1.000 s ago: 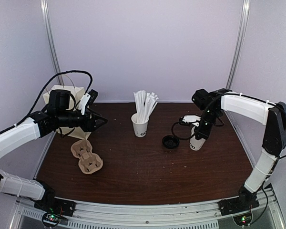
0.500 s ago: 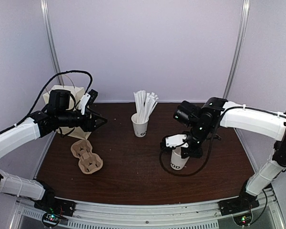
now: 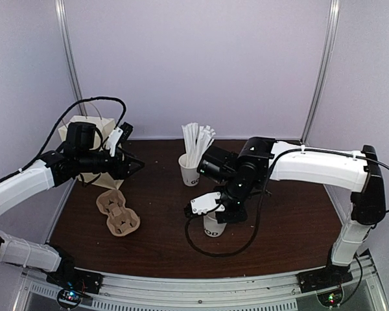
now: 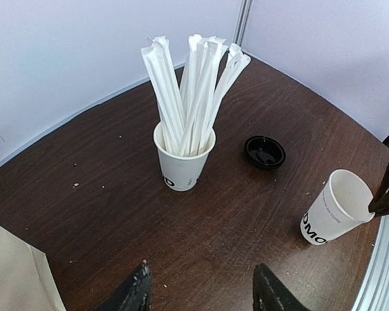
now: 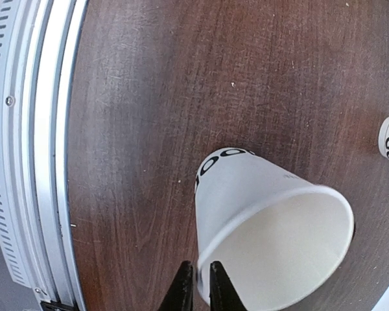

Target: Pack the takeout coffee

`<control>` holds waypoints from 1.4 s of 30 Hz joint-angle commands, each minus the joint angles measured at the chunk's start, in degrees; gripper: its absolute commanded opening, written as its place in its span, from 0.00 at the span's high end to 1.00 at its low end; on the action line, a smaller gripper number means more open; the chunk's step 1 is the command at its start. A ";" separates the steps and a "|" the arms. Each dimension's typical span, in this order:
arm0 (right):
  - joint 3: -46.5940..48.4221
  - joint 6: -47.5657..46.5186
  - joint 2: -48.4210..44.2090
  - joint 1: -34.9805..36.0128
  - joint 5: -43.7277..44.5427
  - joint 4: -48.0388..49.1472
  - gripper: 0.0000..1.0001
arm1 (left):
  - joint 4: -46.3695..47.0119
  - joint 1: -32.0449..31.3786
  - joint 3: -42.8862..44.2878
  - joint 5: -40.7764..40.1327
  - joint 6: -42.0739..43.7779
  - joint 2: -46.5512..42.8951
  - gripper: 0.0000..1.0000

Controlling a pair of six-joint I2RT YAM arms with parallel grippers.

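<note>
The white paper cup (image 3: pixel 213 225) of the takeout coffee is empty and stands slightly tilted near the table's front middle, at or just above the wood. My right gripper (image 3: pixel 224 208) is shut on its rim; in the right wrist view the two fingers pinch the cup (image 5: pixel 266 214) wall at the gripper (image 5: pixel 199 271). The black lid (image 4: pixel 264 151) lies open side up on the table beyond the cup (image 4: pixel 334 210); my right arm hides it in the top view. My left gripper (image 3: pixel 133 166) hovers open at the far left, nothing between its fingers (image 4: pixel 140 285).
A second white cup (image 3: pixel 191 172) packed with wrapped sticks stands at the middle back. A brown pulp tray (image 3: pixel 118 212) lies at the left front, below my left gripper. A paper bag (image 3: pixel 91 126) stands behind the left arm. The metal rail (image 5: pixel 32 149) runs along the near edge.
My right arm has swung from the right side toward the front middle, carrying the cup away from the lid. The left arm has stayed still.
</note>
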 commanded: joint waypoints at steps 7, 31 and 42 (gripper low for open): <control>4.61 0.61 -2.63 -2.33 -2.10 -3.25 0.66 | 0.84 -0.24 1.37 2.02 0.41 0.60 0.45; -13.71 -8.35 2.58 -24.18 0.91 23.69 0.77 | -4.29 -0.26 5.23 6.07 -0.97 2.92 0.19; -13.64 -12.21 6.94 -24.16 -0.18 25.45 0.64 | -4.27 -0.26 5.23 6.18 -1.08 3.31 0.19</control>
